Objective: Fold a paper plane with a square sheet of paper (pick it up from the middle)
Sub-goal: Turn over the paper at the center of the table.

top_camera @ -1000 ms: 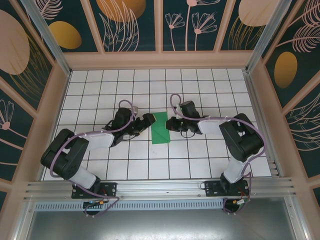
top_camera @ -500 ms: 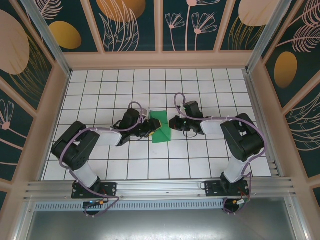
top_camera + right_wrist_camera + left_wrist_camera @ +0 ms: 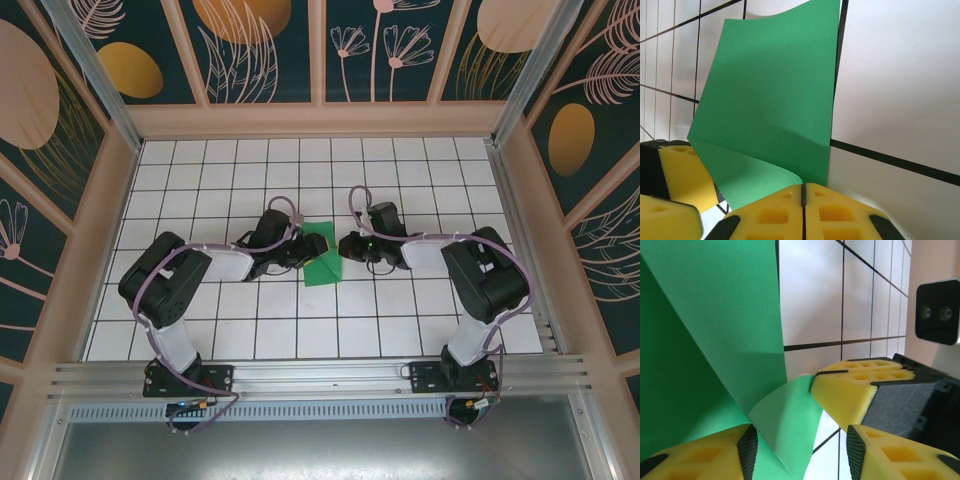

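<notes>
The square sheet of paper is bright green, creased and partly folded, and lies mid-table. In the right wrist view the paper rises off the tiles and a curled flap runs into the tips of my right gripper, which is shut on its edge. My right gripper is at the sheet's right side. My left gripper is at the left side. In the left wrist view the paper sends a curled corner between the fingers of my left gripper, whose jaws stand apart. The right gripper's yellow fingertip touches that flap.
White gridded tabletop surrounds the sheet, with wooden walls on three sides. The two grippers face each other across the paper, fingertips close together. The right wrist camera sits just beyond.
My left arm has swung right onto the sheet's left edge and its jaws have narrowed around the lifted flap. The right gripper has barely moved.
</notes>
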Available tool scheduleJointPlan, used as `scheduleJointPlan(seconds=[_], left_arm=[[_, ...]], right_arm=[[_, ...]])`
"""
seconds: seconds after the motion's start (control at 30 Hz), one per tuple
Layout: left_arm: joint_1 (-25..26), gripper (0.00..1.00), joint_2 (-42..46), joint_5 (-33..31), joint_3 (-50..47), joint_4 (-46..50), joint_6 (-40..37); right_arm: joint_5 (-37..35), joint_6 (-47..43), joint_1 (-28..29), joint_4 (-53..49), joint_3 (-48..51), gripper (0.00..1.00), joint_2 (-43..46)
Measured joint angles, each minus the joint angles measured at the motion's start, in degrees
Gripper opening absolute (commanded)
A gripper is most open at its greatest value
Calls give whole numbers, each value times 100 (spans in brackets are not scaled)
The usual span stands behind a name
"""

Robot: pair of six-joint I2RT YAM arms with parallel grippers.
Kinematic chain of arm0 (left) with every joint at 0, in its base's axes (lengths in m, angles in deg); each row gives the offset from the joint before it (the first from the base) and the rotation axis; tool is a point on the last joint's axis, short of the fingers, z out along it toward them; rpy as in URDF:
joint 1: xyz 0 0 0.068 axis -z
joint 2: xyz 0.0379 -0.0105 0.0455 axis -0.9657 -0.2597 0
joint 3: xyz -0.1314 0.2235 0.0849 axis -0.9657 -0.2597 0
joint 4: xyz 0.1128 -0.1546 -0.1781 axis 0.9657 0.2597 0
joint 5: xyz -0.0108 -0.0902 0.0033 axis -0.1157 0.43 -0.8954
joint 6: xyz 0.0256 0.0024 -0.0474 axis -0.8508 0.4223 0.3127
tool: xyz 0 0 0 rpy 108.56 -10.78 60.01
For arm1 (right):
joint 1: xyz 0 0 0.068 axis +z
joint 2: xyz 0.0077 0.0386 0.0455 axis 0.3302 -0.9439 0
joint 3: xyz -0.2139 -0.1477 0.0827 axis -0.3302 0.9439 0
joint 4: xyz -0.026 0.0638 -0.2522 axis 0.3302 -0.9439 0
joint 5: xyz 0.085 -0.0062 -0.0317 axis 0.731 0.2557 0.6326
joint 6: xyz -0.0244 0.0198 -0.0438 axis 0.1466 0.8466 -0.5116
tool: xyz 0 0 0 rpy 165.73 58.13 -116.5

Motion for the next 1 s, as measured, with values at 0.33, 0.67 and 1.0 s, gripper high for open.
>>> scheduleJointPlan(seconds=[0.33, 0.67, 1.0], left_arm=[[0, 24, -160, 9, 72, 168, -595], [0, 6, 190, -643, 195, 898, -1139], [0, 6, 1902, -2511, 1521, 3974, -2052]], right_arm=[[-199, 302, -101, -129, 44, 53, 850], [-960, 503, -219, -555, 111, 74, 2291], [-1716, 662, -323, -879, 201, 94, 3254]])
